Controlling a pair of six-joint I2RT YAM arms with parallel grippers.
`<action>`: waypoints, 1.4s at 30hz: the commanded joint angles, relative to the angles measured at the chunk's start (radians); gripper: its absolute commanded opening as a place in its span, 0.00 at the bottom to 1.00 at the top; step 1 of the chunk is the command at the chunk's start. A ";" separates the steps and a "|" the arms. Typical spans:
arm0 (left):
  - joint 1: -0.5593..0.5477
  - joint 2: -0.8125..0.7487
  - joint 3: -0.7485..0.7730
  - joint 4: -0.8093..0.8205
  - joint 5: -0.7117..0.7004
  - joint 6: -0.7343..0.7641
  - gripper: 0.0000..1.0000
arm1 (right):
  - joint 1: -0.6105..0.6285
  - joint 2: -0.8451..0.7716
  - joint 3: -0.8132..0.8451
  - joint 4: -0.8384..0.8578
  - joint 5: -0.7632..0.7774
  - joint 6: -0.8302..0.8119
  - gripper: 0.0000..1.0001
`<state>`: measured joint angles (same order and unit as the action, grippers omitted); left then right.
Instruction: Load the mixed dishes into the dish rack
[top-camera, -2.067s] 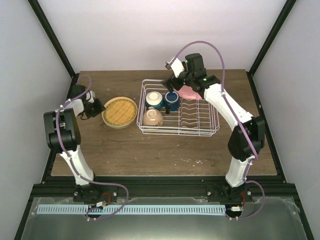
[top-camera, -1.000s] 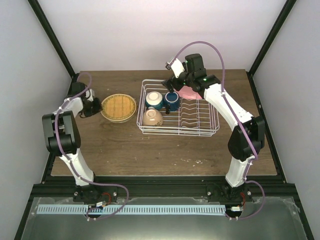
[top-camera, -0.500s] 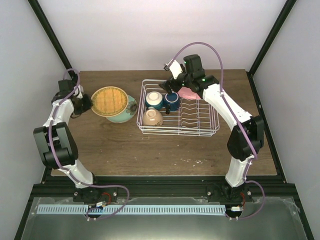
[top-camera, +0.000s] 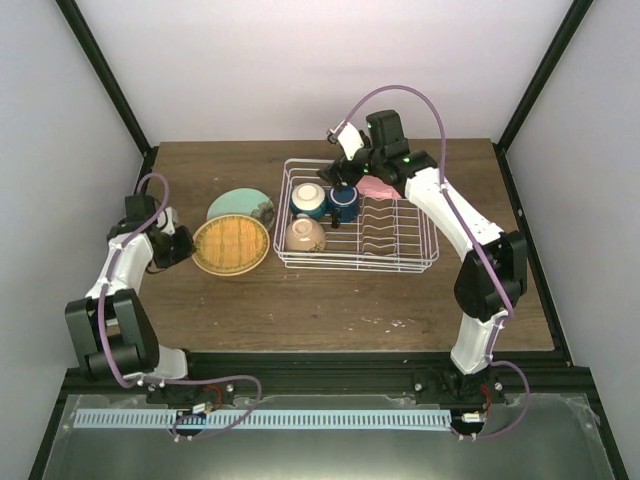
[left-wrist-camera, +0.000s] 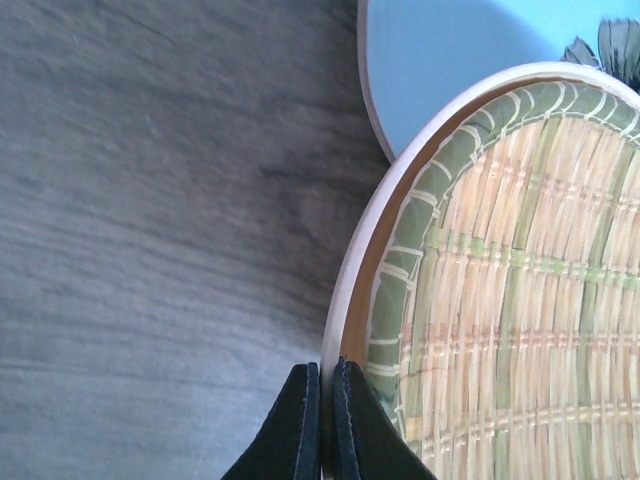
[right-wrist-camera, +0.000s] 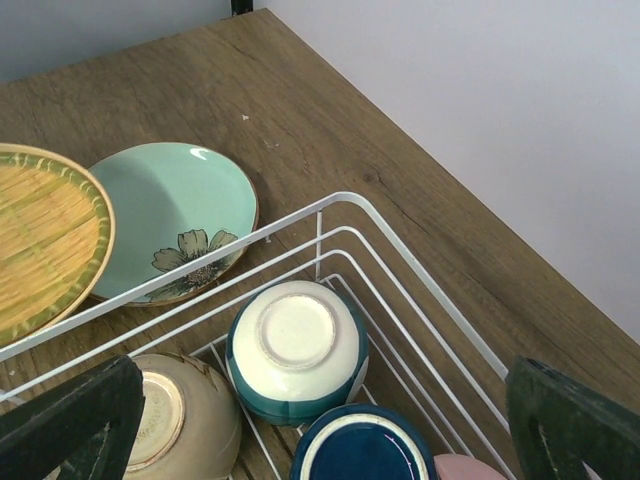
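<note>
**Woven plate comes off the stack, uncovering a second plate**

At the left, the left claw (left-wrist-camera: 322, 420) is pinched tight on the rim of the tan-yellow woven plate (top-camera: 231, 245). Two seconds ago this plate lay flat on a stack. It has since been tipped up and drawn toward the near side, and it now overlaps only the near edge of the mint-green plate (top-camera: 243, 205) it had hidden. So two plates remain on the bench (top-camera: 330, 300) to load, not one.

Further right, the dish rack (top-camera: 400, 262) holds the white-and-blue bowl (top-camera: 307, 198) and cream bowl (top-camera: 305, 234), both upturned, the dark blue mug (top-camera: 344, 201), and the pink plate (top-camera: 376, 186) at the back. The right claw (top-camera: 338, 172) hangs over the rack's far-left corner, fingers spread wide and empty, unchanged.

No brand or lettering is readable; the mint-green plate carries only a painted flower.
</note>
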<state>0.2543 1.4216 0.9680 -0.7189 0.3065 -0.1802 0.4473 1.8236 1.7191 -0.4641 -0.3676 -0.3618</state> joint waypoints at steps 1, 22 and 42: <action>-0.035 -0.087 -0.044 -0.031 0.019 -0.026 0.00 | 0.011 0.020 0.032 -0.004 -0.024 -0.002 1.00; -0.082 -0.103 -0.160 -0.154 -0.015 -0.241 0.00 | 0.018 -0.002 -0.006 -0.008 -0.013 0.002 1.00; -0.087 -0.142 -0.164 -0.236 -0.060 -0.268 0.27 | 0.028 -0.001 -0.026 -0.012 0.000 -0.002 1.00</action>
<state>0.1692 1.2579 0.7998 -0.9421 0.2272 -0.4465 0.4675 1.8301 1.7031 -0.4671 -0.3748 -0.3614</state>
